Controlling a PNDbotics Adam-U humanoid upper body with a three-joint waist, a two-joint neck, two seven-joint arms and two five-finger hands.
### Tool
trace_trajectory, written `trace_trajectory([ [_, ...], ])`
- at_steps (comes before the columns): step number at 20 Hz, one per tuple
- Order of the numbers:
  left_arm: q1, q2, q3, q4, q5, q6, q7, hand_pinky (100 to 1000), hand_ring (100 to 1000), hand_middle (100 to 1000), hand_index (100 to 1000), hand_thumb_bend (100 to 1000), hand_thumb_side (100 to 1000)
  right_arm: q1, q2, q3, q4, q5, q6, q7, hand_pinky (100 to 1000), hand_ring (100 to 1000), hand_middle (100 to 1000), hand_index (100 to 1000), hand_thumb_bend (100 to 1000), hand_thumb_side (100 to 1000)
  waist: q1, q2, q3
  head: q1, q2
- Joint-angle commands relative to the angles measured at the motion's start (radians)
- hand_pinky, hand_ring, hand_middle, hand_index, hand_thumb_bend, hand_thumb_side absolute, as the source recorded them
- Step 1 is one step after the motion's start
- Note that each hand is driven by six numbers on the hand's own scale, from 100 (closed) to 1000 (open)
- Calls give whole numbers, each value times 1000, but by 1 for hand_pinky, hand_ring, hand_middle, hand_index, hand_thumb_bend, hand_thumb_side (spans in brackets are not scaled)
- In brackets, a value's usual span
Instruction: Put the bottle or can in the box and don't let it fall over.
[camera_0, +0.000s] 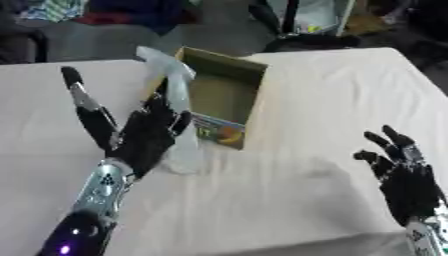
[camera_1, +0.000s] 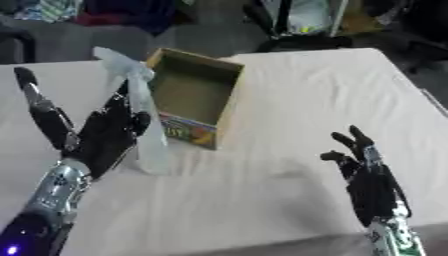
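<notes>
Bottle (camera_0: 178, 107): clear plastic, hard to read against the cloth; it stands tilted just left of the box, its upper end leaning over the box's near-left rim, its base seemingly on the table.
Box (camera_0: 254, 95): open cardboard, printed front panel facing me, nothing inside that I can see.
Left hand (camera_0: 144, 132): I have it against the bottle's side, some fingers curled round the body, one long finger sticking straight up and away to the left.
Right hand (camera_0: 407, 177): idle at the lower right, fingers relaxed and pointing up, holding nothing, well apart from the box.
Table (camera_0: 332, 100): white cloth, the box sitting on it toward the far side.
Step in hand: I judge the bottle is held but not yet in the box.
Next move: I would need to lift it above the rim, bring it upright over the opening, set the base flat inside, and only then let my fingers go.
</notes>
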Motion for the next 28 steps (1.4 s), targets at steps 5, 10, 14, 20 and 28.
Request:
trace_trajectory([
  [5,-108,-14,13,19,45,-16,46,506,213,137,1000,947,823,-10,-11,4,-10,-5,1,4,1000,610,838,1000,100,758,-2,-18,-9,-3,-14],
  [10,-183,-18,18,16,83,-29,97,515,271,164,1000,905,808,-8,-11,5,-8,-5,1,5,1000,610,838,1000,100,757,-3,-23,-11,-2,-15],
  [14,-285,-14,31,9,155,-47,142,510,296,167,1000,860,766,-6,-8,10,-5,-7,4,9,1000,610,838,1000,100,756,-7,-30,-19,6,-15],
  [20,-474,11,75,142,199,-62,89,513,361,181,1000,724,776,-12,7,31,2,-16,11,27,1000,610,837,1000,100,759,-24,-32,-70,44,-28],
  [28,-607,81,147,618,-18,-67,-32,521,392,154,1000,767,933,-68,45,65,13,-27,28,59,1000,610,836,1000,100,767,-33,15,-184,124,-104],
])
